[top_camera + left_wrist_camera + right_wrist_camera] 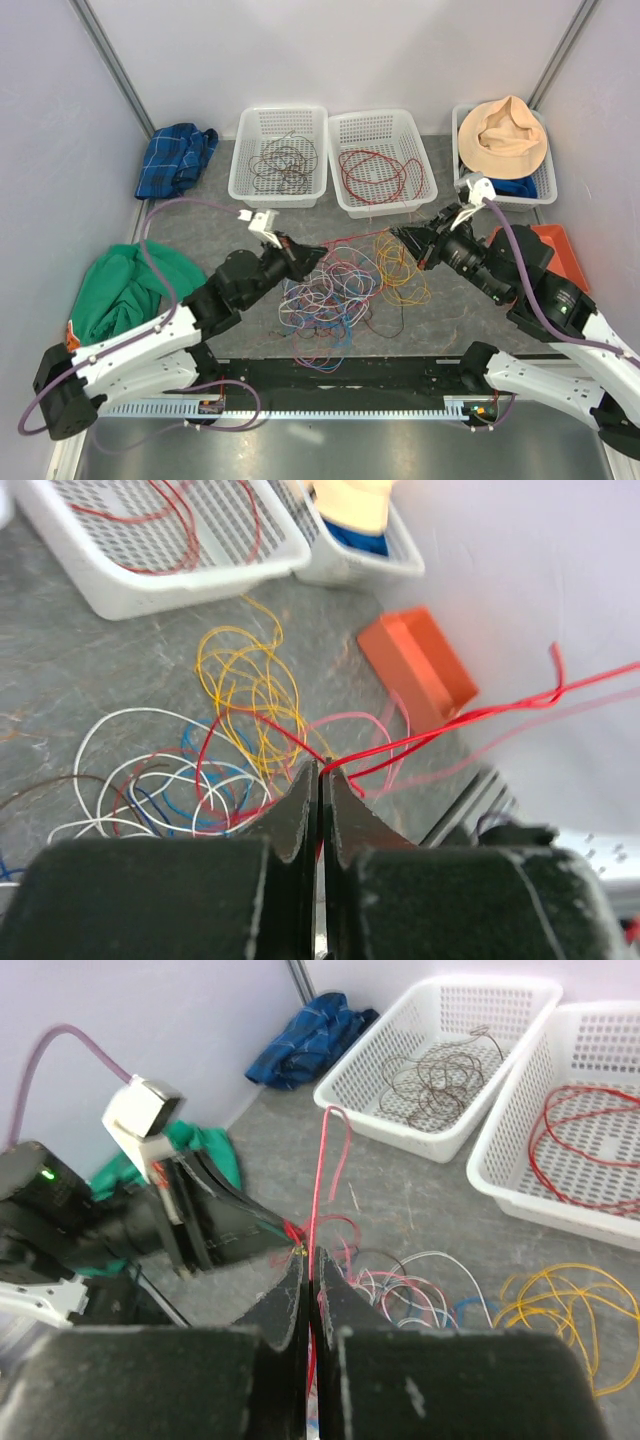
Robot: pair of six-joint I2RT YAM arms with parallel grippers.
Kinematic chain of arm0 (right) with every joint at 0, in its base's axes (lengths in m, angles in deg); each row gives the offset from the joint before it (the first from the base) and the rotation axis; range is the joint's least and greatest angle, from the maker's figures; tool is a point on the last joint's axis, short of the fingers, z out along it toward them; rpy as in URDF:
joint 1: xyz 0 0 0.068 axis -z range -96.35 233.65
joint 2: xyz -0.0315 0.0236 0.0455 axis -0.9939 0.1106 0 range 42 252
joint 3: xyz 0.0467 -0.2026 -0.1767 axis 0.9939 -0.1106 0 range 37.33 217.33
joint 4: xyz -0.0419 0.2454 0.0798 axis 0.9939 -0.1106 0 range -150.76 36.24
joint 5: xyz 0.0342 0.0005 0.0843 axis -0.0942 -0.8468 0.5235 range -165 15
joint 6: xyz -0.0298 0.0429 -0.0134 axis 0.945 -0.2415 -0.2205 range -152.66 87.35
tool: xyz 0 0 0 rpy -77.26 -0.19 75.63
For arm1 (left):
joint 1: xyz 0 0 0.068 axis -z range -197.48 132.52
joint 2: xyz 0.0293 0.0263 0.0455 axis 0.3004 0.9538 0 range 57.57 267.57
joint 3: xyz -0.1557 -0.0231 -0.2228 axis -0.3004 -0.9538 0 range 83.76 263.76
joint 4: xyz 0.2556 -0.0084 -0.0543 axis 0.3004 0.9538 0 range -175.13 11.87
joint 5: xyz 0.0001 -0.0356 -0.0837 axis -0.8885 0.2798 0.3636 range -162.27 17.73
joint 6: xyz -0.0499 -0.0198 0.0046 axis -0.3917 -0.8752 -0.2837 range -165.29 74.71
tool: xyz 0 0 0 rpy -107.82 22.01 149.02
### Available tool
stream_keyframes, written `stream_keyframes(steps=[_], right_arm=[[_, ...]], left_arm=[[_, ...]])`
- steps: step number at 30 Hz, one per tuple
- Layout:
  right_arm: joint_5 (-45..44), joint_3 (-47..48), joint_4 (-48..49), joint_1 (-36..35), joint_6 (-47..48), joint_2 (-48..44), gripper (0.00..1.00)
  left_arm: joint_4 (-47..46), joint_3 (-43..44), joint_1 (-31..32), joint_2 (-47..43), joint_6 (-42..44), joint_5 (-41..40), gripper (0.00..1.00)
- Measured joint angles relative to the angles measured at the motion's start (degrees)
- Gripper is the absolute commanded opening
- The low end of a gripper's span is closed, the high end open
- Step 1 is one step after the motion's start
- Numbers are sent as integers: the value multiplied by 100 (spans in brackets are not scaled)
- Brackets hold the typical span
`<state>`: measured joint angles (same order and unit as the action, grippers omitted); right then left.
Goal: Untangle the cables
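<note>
Pinching one red cable (470, 718) between them, both grippers are closed tight. The left gripper (320, 776) has its fingertips pressed together on the strand. The right gripper (310, 1262) is clamped on it too, and the wire rises in a thin loop just above its tips. From overhead, the strand crosses the short gap between the two, lifted high above the heap.

Below and between them, the tangle of cables (335, 292) lies on the grey table (200, 215). White, blue, purple, pink and red loops are laid over one another. A yellow cable (402, 270) is bunched at the right side, partly clear of the rest.

Further back, the left basket (236, 170) holds a bundle of dark brown cables (283, 163), and the middle basket (335, 160) holds coiled red cables (378, 172). The third basket (550, 170) carries a hat (505, 135) and no wires that I can see.

I'd say the job is under way but well short of halfway. Two colours already have a home, while most of the wires sit knotted on the table. The red one in hand looks partly freed, though in the left wrist view a red loop runs back down into the heap. My guess is it needs drawing out before it can join the others, and the yellow, white, blue and purple ones are yet to be separated.
</note>
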<state>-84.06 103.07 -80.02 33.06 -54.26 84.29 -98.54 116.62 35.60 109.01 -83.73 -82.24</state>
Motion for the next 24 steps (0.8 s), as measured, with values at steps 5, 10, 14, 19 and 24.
stream_keyframes(steps=[5,10,14,19,24], right_arm=[[-20,72,-293,-37,74,195,0],[-352,157,-354,-28,151,188,0],[-647,433,-116,-4,197,-101,0],[-752,468,90,-4,188,-223,0],[-754,297,92,-4,188,-96,0]], left_arm=[[374,-468,-669,-791,-999,61,2],[1154,-1261,-1615,-1346,-1696,85,2],[1899,-1670,-1897,-1248,-1827,11,2],[2022,-1593,-1897,-1250,-1784,203,2],[2085,-1091,-1895,-1316,-1543,264,2]])
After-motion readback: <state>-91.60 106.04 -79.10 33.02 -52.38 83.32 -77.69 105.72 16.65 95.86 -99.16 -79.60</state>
